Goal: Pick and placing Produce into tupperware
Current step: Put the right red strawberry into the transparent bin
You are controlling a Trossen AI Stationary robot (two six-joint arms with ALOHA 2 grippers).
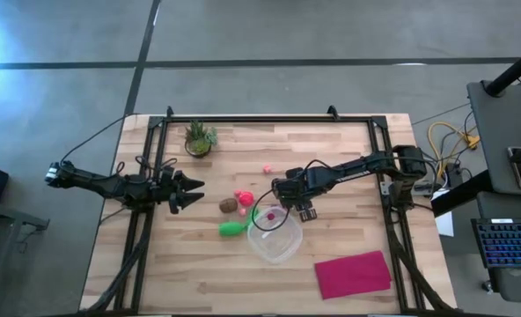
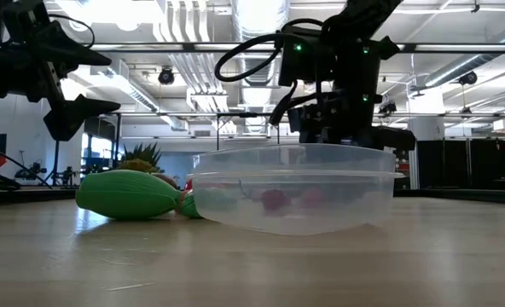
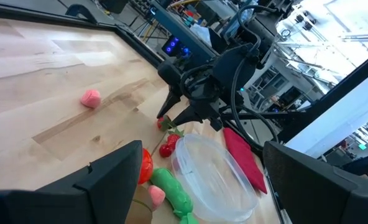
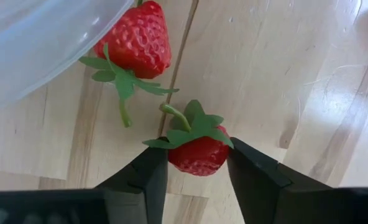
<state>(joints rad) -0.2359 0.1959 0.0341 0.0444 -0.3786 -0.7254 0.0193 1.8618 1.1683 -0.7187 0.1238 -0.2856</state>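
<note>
Strawberry [image 4: 198, 152]: clamped between the right gripper [image 4: 196, 177] fingers, leafy stem end facing away from the wrist, just above the wood.
Second strawberry [image 4: 134, 40]: lies beside the tupperware [image 4: 35, 43] rim, its stem toward the held one.
Tupperware contents: low view shows reddish pieces through the clear wall; whether inside or behind, cannot tell.
Green piece [image 1: 232, 228]: lies left of the tupperware, long axis across the table.
Left gripper [image 1: 193, 194]: fingers apart, waiting at the table's left.

Bright ceiling strip lights [image 2: 261, 17] backlight the low view, leaving the arms silhouetted. A blue-white glare flares at the high view's corner. The pale wooden tabletop [image 1: 331, 150] looks evenly lit, shadows soft.
</note>
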